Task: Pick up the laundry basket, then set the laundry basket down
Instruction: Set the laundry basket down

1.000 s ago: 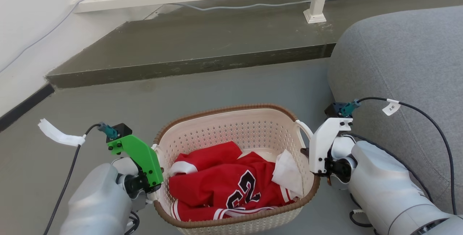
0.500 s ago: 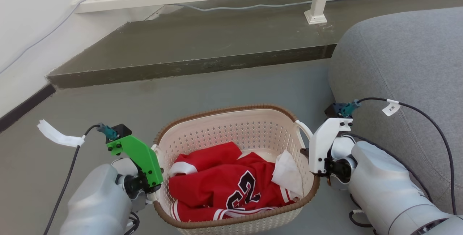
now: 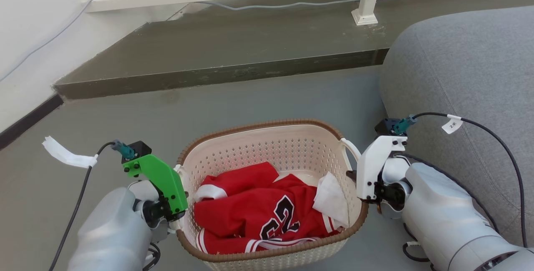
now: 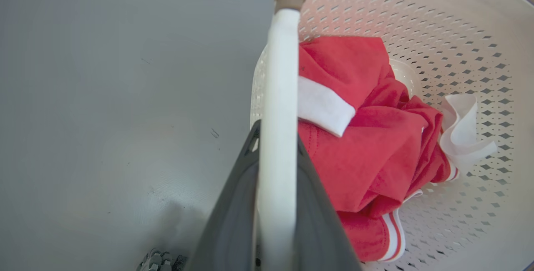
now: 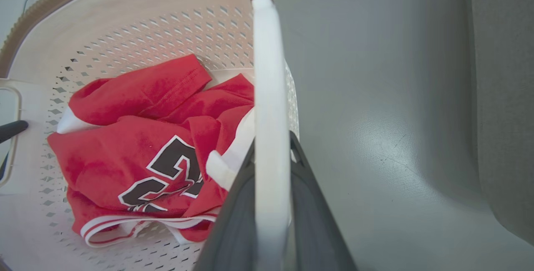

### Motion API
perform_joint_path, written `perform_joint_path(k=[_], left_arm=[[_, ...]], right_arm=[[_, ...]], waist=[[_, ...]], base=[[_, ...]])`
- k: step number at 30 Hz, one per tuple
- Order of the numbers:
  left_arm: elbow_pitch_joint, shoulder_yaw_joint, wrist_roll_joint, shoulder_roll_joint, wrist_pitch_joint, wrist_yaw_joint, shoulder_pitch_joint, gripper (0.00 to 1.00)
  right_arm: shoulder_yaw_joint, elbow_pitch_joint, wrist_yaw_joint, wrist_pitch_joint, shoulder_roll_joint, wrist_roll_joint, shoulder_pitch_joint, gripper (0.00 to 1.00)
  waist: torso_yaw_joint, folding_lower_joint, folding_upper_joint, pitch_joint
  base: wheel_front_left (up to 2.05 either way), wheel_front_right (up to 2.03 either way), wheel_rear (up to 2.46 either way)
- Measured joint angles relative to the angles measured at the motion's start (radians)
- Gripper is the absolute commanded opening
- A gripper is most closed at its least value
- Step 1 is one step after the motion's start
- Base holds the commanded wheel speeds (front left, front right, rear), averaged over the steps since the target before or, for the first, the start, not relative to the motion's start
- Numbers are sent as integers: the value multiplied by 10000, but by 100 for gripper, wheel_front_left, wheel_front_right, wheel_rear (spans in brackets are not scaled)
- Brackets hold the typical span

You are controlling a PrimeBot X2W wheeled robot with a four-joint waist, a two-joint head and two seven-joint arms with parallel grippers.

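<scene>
The laundry basket (image 3: 267, 150), red jersey (image 3: 250, 204) inside, lies lower centre of the head view, its long axis running left to right. Our left gripper (image 4: 277, 137) is pinched tight on its left handle (image 4: 277, 75) and our right gripper (image 5: 272, 146) on its right handle (image 5: 269, 75); neither is nearer.
</scene>
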Motion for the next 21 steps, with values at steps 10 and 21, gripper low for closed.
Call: perform_joint_path(k=[10,21], left_arm=[[-426,-180,42,138,-372,0,-53,0],[-821,-351,326,163,-1258,0,-738,0]], right_arm=[[25,-228,0,-272,-104,56,-88,0],[27,-474,0,-966,-372,48,-699,0]], waist=[[-6,0,0,415],[19,0,0,1574]], base=[[0,0,0],[0,0,0]])
